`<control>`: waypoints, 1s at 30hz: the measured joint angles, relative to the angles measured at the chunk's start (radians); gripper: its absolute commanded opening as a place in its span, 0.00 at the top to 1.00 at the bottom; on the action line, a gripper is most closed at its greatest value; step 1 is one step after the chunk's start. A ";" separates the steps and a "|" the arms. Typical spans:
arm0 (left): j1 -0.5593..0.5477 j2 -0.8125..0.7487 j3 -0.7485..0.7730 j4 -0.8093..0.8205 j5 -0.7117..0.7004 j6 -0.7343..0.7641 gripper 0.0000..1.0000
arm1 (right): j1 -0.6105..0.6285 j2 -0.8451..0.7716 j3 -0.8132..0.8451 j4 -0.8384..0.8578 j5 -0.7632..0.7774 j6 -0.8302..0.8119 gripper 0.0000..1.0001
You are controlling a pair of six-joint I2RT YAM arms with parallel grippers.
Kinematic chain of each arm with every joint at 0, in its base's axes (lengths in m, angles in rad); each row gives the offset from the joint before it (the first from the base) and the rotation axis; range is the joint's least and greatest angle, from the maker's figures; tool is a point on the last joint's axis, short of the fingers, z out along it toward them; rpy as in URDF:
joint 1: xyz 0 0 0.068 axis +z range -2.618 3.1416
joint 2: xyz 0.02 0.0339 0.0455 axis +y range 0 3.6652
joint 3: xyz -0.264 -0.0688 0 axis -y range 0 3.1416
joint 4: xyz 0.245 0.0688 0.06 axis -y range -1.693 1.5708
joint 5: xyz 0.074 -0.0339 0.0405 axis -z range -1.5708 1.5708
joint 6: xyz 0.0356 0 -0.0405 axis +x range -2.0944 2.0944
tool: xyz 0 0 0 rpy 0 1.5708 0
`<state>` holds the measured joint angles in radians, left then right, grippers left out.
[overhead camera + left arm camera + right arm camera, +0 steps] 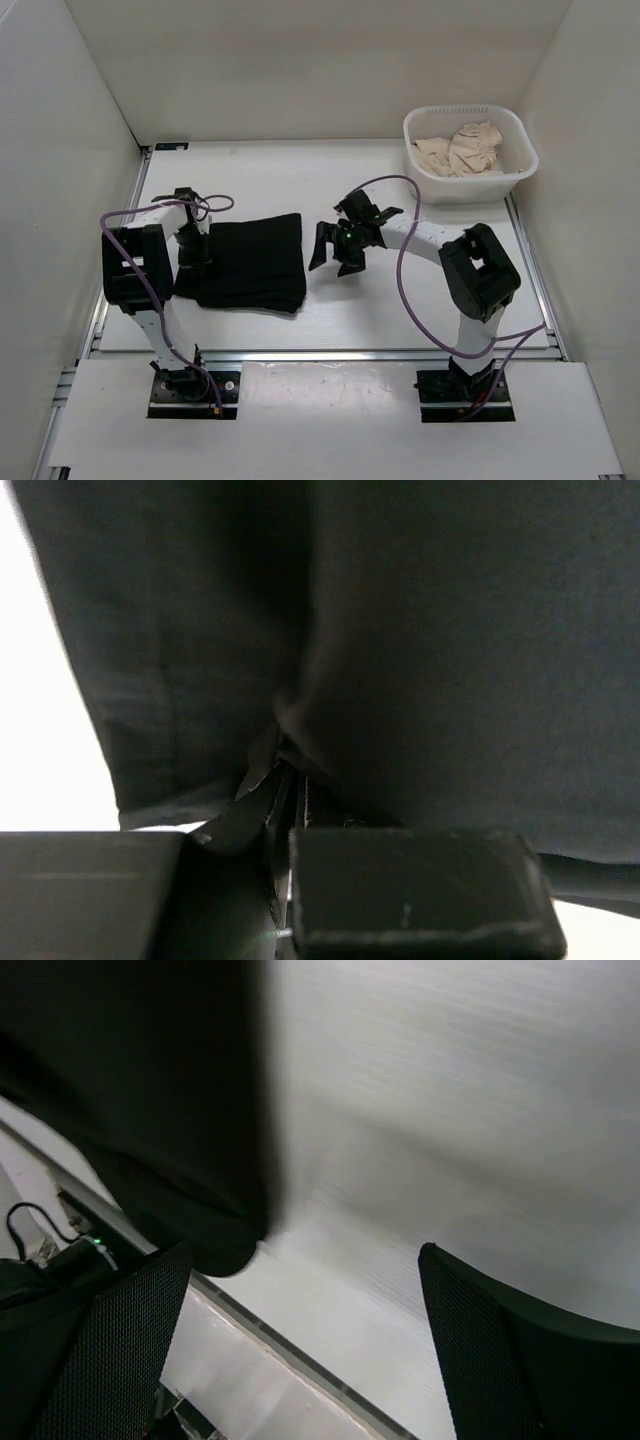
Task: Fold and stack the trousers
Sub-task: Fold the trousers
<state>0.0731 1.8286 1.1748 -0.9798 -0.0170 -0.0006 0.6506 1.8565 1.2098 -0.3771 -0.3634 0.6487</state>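
- the trousers (250,262) were seen as a flat, folded rectangle of plain black matte cloth, laid on the white table (400,310), left of the middle.
- their left edge was pinched by the left claw (192,256), which was pressed together on the cloth.
- the right claw (338,254) was held spread wide just beside their right edge, not touching it.
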 measured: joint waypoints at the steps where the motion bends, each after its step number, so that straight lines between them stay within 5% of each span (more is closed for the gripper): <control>1: 0.008 0.003 0.010 0.009 0.001 0.000 0.81 | 0.014 0.005 0.010 0.021 -0.008 0.005 0.02; 9: 0.035 -0.013 0.077 0.072 0.003 0.000 0.81 | 0.080 0.159 0.082 0.214 -0.095 0.135 0.02; 12: 0.035 -0.013 0.077 0.069 0.003 0.002 0.68 | 0.103 0.199 0.117 0.252 -0.129 0.190 0.04; 13: 0.035 -0.013 0.077 0.067 0.003 0.002 0.62 | 0.113 0.212 0.124 0.272 -0.130 0.211 0.11; 14: 0.035 -0.013 0.077 0.065 0.003 0.004 0.45 | 0.123 0.223 0.127 0.299 -0.131 0.235 0.20; 15: 0.035 -0.013 0.077 0.063 0.003 0.001 0.41 | 0.130 0.233 0.127 0.326 -0.127 0.261 0.31; 16: 0.035 -0.013 0.078 0.062 0.003 0.003 0.38 | 0.138 0.245 0.126 0.346 -0.129 0.283 0.54; 19: 0.039 -0.013 0.091 0.045 -0.001 0.004 0.22 | 0.147 0.280 0.120 0.373 -0.107 0.340 0.82; 24: 0.075 -0.021 0.186 -0.011 -0.005 0.001 0.14 | 0.117 0.274 0.103 0.345 -0.091 0.351 0.99; 30: 0.119 -0.107 0.268 -0.094 -0.007 0.000 0.00 | -0.002 0.216 0.103 0.142 -0.090 0.171 1.00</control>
<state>0.1921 1.7214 1.4425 -1.0737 -0.0242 -0.0006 0.6483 2.0727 1.3128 -0.2352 -0.4538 0.8192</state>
